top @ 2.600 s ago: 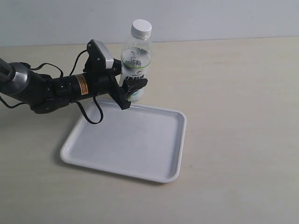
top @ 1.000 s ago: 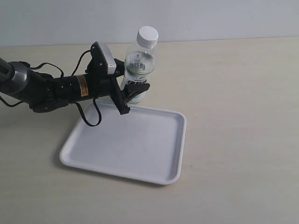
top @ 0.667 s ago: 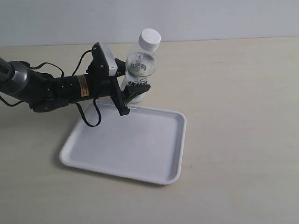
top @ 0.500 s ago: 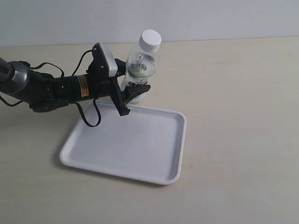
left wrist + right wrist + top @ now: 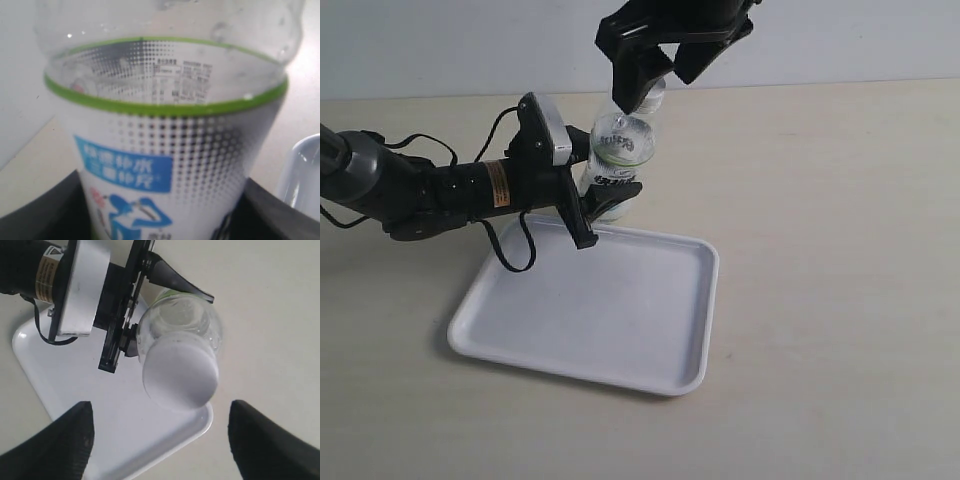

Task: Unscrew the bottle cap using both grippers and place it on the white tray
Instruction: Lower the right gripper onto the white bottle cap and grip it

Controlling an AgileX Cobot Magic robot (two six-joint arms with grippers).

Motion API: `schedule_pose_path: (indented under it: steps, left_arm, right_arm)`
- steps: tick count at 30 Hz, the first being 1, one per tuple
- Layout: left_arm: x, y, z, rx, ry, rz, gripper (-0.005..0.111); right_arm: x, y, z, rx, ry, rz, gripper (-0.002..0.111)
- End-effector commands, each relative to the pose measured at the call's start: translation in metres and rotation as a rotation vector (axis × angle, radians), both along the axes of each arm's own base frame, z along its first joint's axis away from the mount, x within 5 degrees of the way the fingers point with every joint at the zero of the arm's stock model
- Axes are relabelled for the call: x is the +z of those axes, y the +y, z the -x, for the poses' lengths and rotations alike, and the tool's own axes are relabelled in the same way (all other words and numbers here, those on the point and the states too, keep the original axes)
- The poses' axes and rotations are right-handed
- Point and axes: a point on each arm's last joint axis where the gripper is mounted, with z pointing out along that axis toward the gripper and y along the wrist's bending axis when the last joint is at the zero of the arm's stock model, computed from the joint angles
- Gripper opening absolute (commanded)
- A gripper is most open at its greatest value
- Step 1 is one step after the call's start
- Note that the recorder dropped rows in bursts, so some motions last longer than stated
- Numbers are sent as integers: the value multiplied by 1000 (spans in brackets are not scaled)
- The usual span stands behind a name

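Nearest, the large flat glossy white plastic tray with rounded corners lies on the pale beige worktop. At its far rim the black left pincer, on a slim cabled arm, is clamped on the labelled body of the small clear plastic bottle, which leans to the right in the exterior view. The small round white screw cap sits on the bottle's neck. Farthest, the larger dark right pincer hangs over it, jaws spread wide either side of the cap and clear of it.

white bottle cap, clear bottle with green-edged, dotted, seemingly blue-panelled label, white tray.
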Motion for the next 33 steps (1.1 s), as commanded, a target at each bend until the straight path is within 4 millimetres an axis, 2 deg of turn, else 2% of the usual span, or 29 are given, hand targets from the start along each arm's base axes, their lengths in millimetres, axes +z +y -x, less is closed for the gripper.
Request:
schedule_pose_path:
  steps: [1,9,22,31,33]
  left_arm:
    - [-2,0,2,4,7,-29,0]
    - [-1,0,2,4,6,-27,0]
    - [-1,0,2,4,6,-25,0]
    - [-1,0,2,4,6,-25,0]
    - [-1,0,2,4,6,-25,0]
  right_arm:
    - [3,2,-6,-11,-66,-21,72]
    - [-5,6,-16,-23,-110,-36,69]
    - [-11,3,-19,-18,-109,22,64]
    - [-13,3,-17,-15,-81,22,57]
    - [-16,4,-17,-13,-58,20,52]
